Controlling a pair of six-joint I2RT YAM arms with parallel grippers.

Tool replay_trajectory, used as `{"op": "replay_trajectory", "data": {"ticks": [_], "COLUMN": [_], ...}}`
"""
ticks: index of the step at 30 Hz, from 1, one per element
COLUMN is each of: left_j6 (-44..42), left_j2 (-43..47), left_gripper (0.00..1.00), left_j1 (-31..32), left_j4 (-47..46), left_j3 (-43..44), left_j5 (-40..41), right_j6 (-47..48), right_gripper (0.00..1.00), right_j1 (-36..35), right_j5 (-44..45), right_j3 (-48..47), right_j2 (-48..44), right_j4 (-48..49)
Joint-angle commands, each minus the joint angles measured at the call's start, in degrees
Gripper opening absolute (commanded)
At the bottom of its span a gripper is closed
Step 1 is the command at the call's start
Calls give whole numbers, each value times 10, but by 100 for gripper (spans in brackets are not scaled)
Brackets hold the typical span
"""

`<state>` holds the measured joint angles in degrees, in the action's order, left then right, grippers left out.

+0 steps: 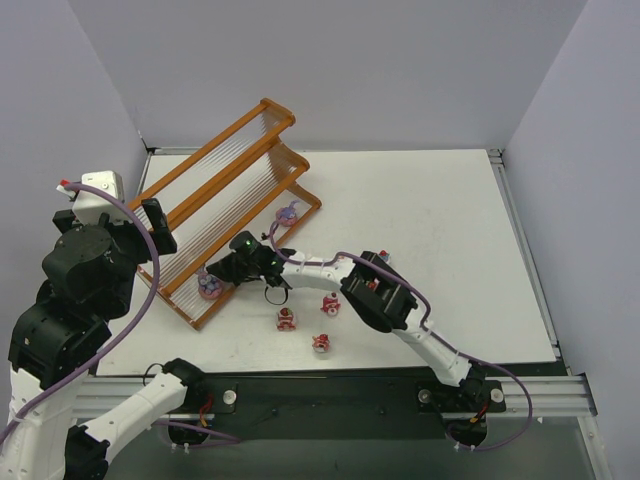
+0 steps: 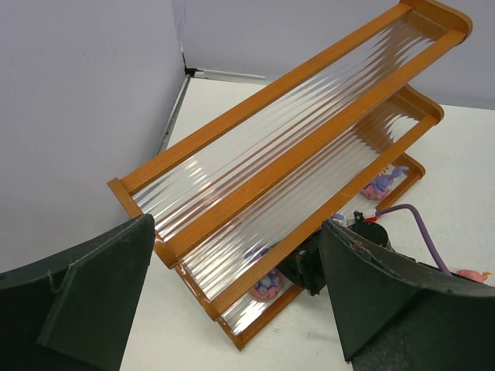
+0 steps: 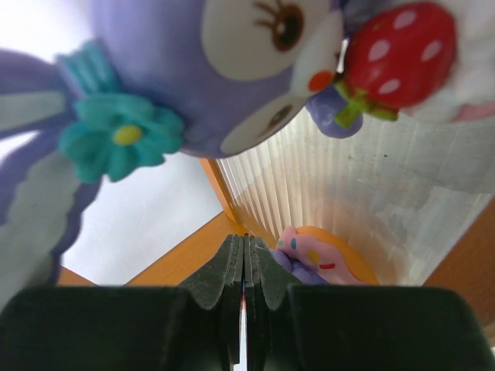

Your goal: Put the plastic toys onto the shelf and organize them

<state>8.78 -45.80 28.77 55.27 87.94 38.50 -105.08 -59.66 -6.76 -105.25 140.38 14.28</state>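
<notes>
Right gripper [image 3: 244,259]: fingers pressed together, nothing between them. It sits low at the near end of the shelf [image 1: 230,190]. In the wrist view a purple bunny [image 3: 193,69], with a teal flower and a red strawberry, fills the top of the picture, very close to the lens and blurred. Just past the fingertips is a pink-frosted toy [image 3: 317,259] with sprinkles on an orange base, against the clear ribbed slats. Can't tell if the fingers touch either one.

Overhead, a purple-pink toy [image 1: 210,288] stands on the lowest tier by the near end, just beside the right gripper's tip. Can't tell which of the two wrist-view pieces this is. A second purple toy [image 1: 288,213] stands on the same tier toward the far end.

Loose toys are on the white table [image 1: 440,220], near the right arm: three red-and-white ones [image 1: 286,319] [image 1: 330,304] [image 1: 321,344] and a pink one [image 1: 383,258] partly hidden by the arm.

Left gripper [image 2: 232,309]: spread wide, holding nothing. It is raised off the table at the shelf's near-left end, looking down along the three tiers. The upper two tiers hold no toys.
</notes>
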Motion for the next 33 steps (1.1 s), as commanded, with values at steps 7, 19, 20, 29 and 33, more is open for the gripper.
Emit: {"op": "replay_trajectory", "data": {"ticks": [7, 19, 20, 29, 33], "left_j6": [3, 27, 31, 65, 73], "left_j2": [-1, 14, 16, 15, 9], "left_gripper": [97, 97, 97, 97, 97], "left_j1": [2, 2, 2, 2, 2], "left_j4": [-24, -10, -6, 3, -4], "left_j3": [8, -8, -8, 3, 10], "left_j5": [1, -13, -19, -82, -105], "right_j6": [18, 95, 114, 409, 520], "right_gripper": [0, 12, 16, 93, 100], "right_j1": [3, 9, 12, 44, 81], "right_j5": [48, 24, 30, 168, 152], "right_j3": [79, 315, 342, 402, 418], "right_j2": [-127, -329, -353, -607, -657], "right_j4": [17, -6, -14, -200, -225]}}
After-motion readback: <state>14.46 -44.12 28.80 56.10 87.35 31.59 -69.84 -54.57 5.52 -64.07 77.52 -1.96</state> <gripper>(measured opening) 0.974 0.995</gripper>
